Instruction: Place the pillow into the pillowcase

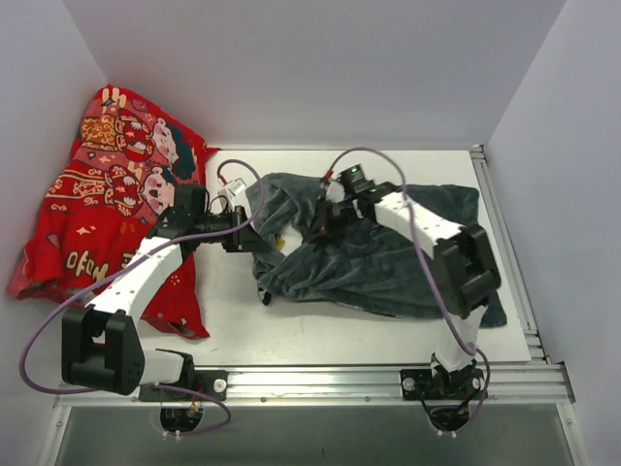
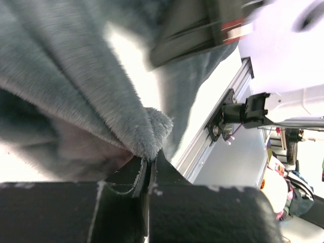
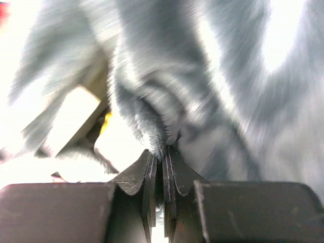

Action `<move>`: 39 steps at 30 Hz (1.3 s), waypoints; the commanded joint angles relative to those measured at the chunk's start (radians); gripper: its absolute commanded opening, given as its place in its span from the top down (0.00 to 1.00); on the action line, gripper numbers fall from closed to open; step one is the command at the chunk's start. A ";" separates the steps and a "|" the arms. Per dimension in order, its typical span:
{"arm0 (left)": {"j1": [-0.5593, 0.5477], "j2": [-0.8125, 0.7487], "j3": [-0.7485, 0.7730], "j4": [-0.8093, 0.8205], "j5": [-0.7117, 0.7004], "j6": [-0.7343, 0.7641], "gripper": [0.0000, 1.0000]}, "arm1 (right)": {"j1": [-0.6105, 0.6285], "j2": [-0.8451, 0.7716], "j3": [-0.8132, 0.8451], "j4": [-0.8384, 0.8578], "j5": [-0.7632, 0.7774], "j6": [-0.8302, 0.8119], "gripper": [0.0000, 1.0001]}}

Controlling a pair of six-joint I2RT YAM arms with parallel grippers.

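Note:
The dark grey-blue plush pillowcase (image 1: 388,262) lies bunched across the middle and right of the table. My left gripper (image 1: 243,238) is shut on its left edge; the left wrist view shows the plush fold (image 2: 76,76) pinched at the gripper's tip (image 2: 150,161). My right gripper (image 1: 325,218) is shut on its upper rim; the right wrist view shows the fabric (image 3: 212,101) clamped at the gripper's tip (image 3: 163,157). The pillow is almost wholly hidden: only a white patch with a yellow spot (image 3: 105,124) shows under the lifted cloth.
A red cloth with cartoon figures (image 1: 107,194) lies heaped at the far left, under my left arm. Aluminium rails run along the front (image 1: 388,379) and right (image 1: 509,252) table edges. White walls close in the back and sides.

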 commanded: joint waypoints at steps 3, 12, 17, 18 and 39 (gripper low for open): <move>0.013 -0.018 0.008 0.161 0.011 -0.038 1.00 | -0.072 -0.313 -0.091 -0.059 -0.030 -0.162 1.00; -0.058 0.074 0.042 0.315 0.014 -0.122 1.00 | -0.041 -0.272 -0.126 -0.125 -0.023 -0.191 1.00; -0.061 0.048 0.022 0.316 0.025 -0.121 1.00 | -0.029 -0.111 -0.043 -0.121 0.015 -0.137 0.90; -0.061 0.044 0.019 0.303 0.023 -0.119 1.00 | -0.032 -0.062 -0.027 -0.122 -0.024 -0.115 0.84; -0.059 0.019 -0.018 0.244 0.026 -0.071 1.00 | -0.071 -0.030 0.051 -0.075 -0.087 -0.056 0.97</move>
